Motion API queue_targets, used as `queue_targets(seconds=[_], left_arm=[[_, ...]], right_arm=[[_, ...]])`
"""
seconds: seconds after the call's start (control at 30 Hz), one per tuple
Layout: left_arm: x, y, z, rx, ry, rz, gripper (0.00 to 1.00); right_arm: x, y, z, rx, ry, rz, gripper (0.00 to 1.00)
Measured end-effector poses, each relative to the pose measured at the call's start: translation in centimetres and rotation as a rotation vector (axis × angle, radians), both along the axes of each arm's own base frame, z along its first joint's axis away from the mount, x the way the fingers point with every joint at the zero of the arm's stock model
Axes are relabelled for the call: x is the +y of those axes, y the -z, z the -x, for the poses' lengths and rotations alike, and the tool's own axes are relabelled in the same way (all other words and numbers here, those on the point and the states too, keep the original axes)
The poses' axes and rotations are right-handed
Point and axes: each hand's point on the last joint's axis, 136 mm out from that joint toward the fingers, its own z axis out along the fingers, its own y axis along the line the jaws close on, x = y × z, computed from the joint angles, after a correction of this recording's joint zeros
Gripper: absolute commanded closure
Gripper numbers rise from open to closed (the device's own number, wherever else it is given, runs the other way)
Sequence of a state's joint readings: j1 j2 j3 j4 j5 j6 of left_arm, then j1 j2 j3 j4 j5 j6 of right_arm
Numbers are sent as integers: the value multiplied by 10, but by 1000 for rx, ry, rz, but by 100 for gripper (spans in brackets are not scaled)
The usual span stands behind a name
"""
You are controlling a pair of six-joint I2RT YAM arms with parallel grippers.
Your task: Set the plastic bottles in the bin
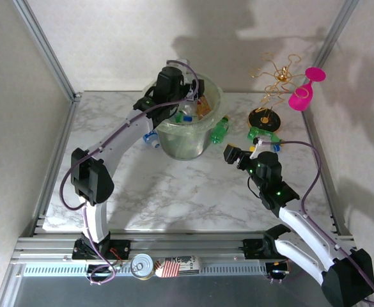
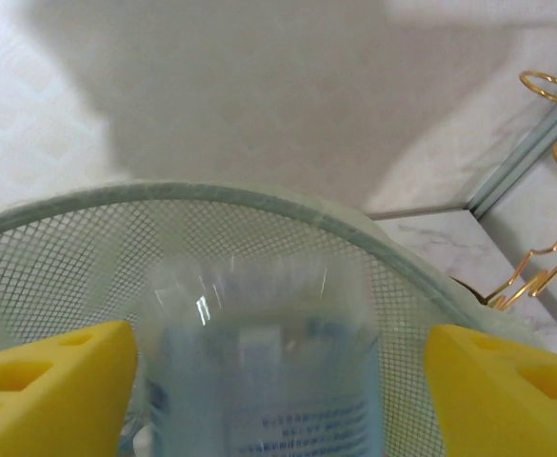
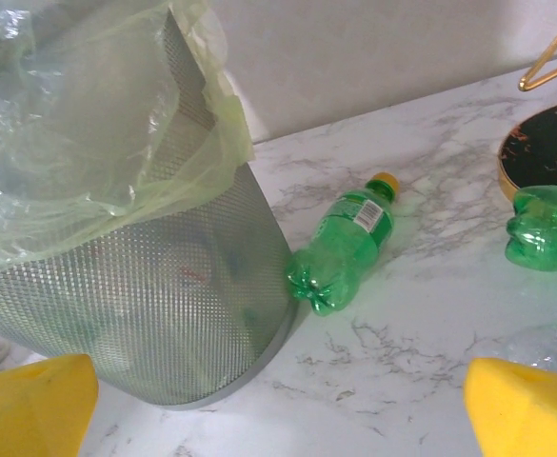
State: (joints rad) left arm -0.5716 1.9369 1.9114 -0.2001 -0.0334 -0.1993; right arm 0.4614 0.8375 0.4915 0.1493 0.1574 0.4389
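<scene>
Two arms work over the marble counter (image 1: 174,192). The left arm (image 1: 126,137) reaches out over the one bin (image 1: 174,144), and the left jaws stand apart just above its rim. From that wrist, two yellow pads (image 2: 54,386) sit at either edge with one clear bottle (image 2: 268,371) blurred between them, over the bin's mesh wall. A plain gap shows between that bottle and the right-hand pad. From above, more bottles lie heaped in the bin, one with a blue cap (image 1: 187,117) on top; how many lie under it I can't tell through the bag. Four bottles lie out on the counter. One blue-capped bottle (image 1: 151,139) is tucked at the bin's left foot. One green bottle (image 3: 345,243) lies on its side with its base against or just beside the bin's right wall, its orange cap pointing away. A second green one (image 3: 545,228) lies just beside the black base (image 3: 535,143) of the single gold stand (image 1: 276,77), and the fourth bottle (image 1: 273,144), clear with a blue cap, lies next to it. The right arm (image 1: 273,185) hangs low between bin and stand, the right jaws wide apart with nothing between them. One pink glass (image 1: 305,93) tilts at the stand's right side, and one tin can (image 1: 142,265) sits by the near rail.
</scene>
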Motion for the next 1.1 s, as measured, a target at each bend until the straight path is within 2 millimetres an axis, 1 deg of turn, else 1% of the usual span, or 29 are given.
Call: queue_targets(seconds=[0.03,0.13,0.23,0.27,0.33,0.4,0.47,0.53,0.63,0.7,0.77,0.83,0.9,1.0,1.1], left_arm=[[-2,-2,1,-6,1,-2,7],[-4,-11,5,-23,4,-1,1],[-4,-26,15,-49,7,10,0],[-2,-32,21,-61,8,17,0],[4,-47,39,-92,11,40,0],[16,-64,60,-135,7,83,0],[32,-79,82,-186,-4,133,0],[54,-93,105,-249,-36,199,0],[88,-100,135,-325,-103,282,0],[109,-98,149,-357,-156,319,0],[130,-89,162,-375,-215,348,0],[149,-78,172,-381,-274,372,0],[169,-62,182,-375,-334,395,0],[193,-34,193,-351,-416,423,0],[210,-6,199,-314,-482,450,0]], right_arm=[[-2,2,0,5,8,2,1],[-4,7,-1,25,29,4,1],[-8,17,-4,58,50,19,1],[-11,22,-5,73,63,31,1],[-18,31,-8,106,97,58,1],[-27,34,-13,121,131,82,1],[-37,29,-19,116,167,99,1],[-49,23,-27,107,210,111,1],[-70,22,-42,123,284,133,1],[-85,26,-52,152,330,142,1],[-100,34,-60,192,372,149,1],[-113,44,-68,236,403,144,1],[-125,56,-76,286,427,125,1],[-132,77,-84,358,441,99,1],[-129,99,-89,425,431,69,1]])
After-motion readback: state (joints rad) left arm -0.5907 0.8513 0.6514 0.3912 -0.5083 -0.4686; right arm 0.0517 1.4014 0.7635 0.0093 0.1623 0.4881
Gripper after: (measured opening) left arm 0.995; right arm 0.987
